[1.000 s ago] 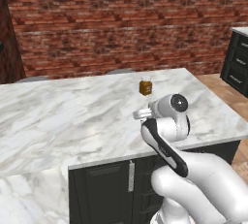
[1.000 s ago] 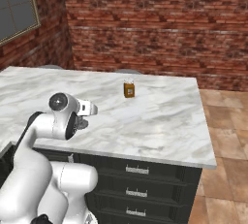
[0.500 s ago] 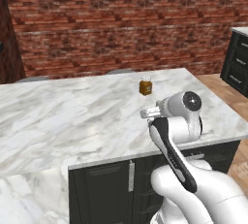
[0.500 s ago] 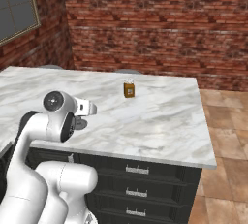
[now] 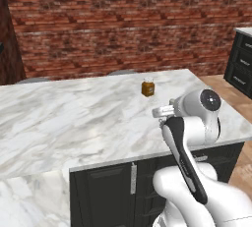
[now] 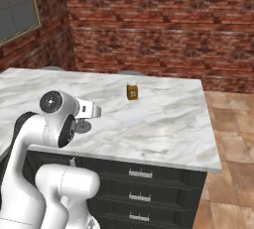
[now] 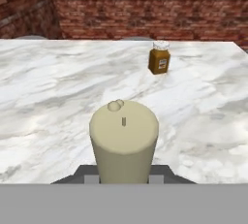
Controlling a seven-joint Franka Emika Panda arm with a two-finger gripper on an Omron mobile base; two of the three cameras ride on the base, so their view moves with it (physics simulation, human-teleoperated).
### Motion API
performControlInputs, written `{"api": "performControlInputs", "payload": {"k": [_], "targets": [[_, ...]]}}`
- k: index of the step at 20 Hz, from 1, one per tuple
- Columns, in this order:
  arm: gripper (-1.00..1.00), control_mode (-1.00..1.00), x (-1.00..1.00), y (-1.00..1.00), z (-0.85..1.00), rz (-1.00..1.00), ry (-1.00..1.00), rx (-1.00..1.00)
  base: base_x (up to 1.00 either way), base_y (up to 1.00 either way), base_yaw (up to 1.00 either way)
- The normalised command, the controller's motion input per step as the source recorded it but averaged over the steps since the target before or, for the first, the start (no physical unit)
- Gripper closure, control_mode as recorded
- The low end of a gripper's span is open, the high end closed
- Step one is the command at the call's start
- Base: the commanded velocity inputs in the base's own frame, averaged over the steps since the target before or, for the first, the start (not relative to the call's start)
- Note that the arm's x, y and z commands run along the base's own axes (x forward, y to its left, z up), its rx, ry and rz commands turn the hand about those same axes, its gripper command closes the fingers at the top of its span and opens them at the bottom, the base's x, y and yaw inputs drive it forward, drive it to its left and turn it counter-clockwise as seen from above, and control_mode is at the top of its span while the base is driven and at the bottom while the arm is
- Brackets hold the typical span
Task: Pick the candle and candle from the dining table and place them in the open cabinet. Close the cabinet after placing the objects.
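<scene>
A short cream candle stands close in the hand view, and my gripper is shut on it, with a dark fingertip at each side of its foot. It hangs over the near part of the dining table's white marble top. In the right base view a grey round base peeks out under my hand, just above the table. From the left base view, the hand sticks out to the left of my arm's big joint above the table. The cabinet is out of view.
A small amber jar stands further back on the table. A red brick wall rises behind it. Dark drawers fill the table's front. A dark drawer unit stands at far right.
My arm's upper joint has swung back towards the base, carrying the hand and candle with it. The amber jar and the table have stayed put.
</scene>
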Motion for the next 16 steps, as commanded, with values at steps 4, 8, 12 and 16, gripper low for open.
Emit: {"api": "performControlInputs", "payload": {"k": [4,8,12,16], "targets": [[1.0,-1.0,-0.33,-0.13,0.36,-0.04,0.06,0.0,0.0,0.0,0.0],[1.0,-1.0,-0.25,-0.06,0.36,-0.03,0.1,0.0,0.0,0.0,0.0],[1.0,-1.0,-0.24,-0.05,0.26,-0.01,0.11,0.0,0.0,0.0,0.0],[1.0,-1.0,-0.08,-0.01,0.16,0.0,0.07,0.0,0.0,0.0,0.0]]}}
